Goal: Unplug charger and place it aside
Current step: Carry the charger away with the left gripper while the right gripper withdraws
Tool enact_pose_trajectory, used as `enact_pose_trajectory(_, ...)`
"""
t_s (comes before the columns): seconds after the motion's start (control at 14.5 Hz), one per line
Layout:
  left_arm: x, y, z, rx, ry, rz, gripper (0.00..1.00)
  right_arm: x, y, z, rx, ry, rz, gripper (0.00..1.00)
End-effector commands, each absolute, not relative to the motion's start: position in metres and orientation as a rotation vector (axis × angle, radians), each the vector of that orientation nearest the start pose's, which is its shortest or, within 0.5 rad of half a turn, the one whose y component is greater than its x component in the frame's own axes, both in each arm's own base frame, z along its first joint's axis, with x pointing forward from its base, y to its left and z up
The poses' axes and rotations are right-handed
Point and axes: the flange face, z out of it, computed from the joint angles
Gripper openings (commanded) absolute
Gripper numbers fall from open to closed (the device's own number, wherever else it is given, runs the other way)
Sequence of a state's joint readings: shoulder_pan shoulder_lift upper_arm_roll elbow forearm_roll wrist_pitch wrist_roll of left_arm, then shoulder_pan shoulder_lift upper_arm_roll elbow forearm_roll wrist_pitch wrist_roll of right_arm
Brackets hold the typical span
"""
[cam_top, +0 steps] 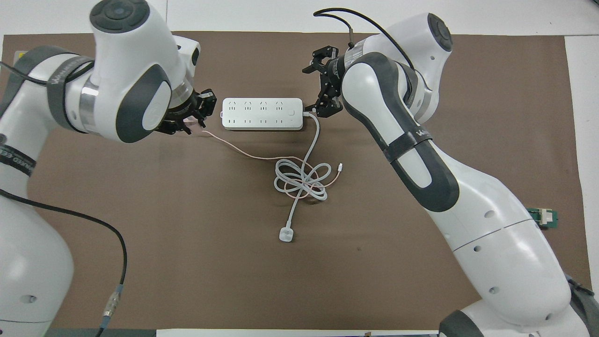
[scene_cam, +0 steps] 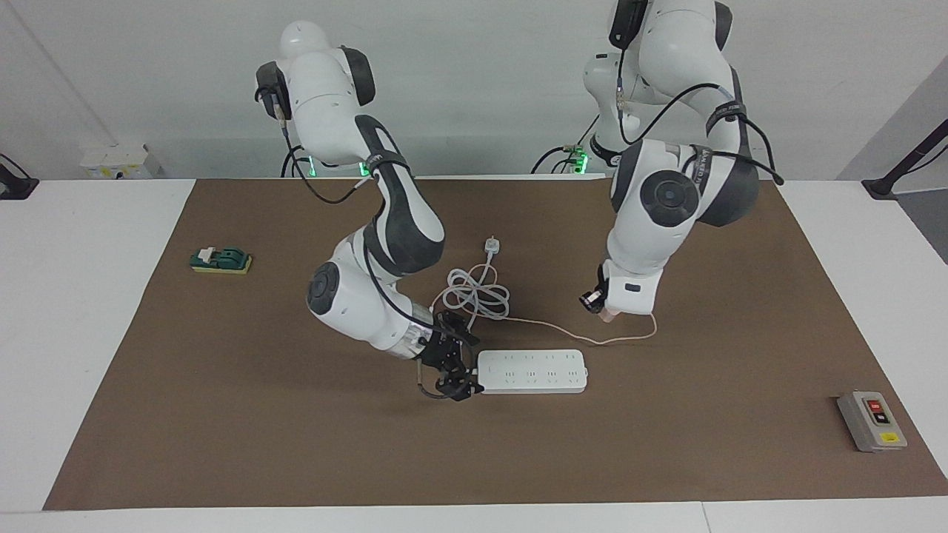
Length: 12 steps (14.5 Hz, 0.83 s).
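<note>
Clear of the power strip [scene_cam: 532, 371], toward the left arm's end of the table, the pale-pink charger [scene_cam: 607, 315] hangs pinched in the left gripper [scene_cam: 598, 305] above the mat, its thin cable [scene_cam: 548, 327] trailing to the coiled cord [scene_cam: 478, 296]. Unplugging looks done; only setting it down remains. The right gripper [scene_cam: 452, 366], fingers spread, sits at the strip's corded end.
</note>
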State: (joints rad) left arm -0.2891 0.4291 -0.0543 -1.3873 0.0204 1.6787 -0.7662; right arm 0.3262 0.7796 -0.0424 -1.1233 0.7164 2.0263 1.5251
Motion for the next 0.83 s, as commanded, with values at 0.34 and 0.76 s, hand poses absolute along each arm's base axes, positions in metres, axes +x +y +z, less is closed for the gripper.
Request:
enact_pose_trajectory(0.34,0.574,-0.055,0.475,-3.113,-0.123,-0.001,0.0,0.705,0.132,0.516,-2.226,1.499,0.336,1.0)
enact_pose_trajectory(0.76,0.538,-0.006,0.455,-3.154,0.055,-0.02,0.0,0.674,0.086,0.557,-2.714,0.921,0.154,1.0)
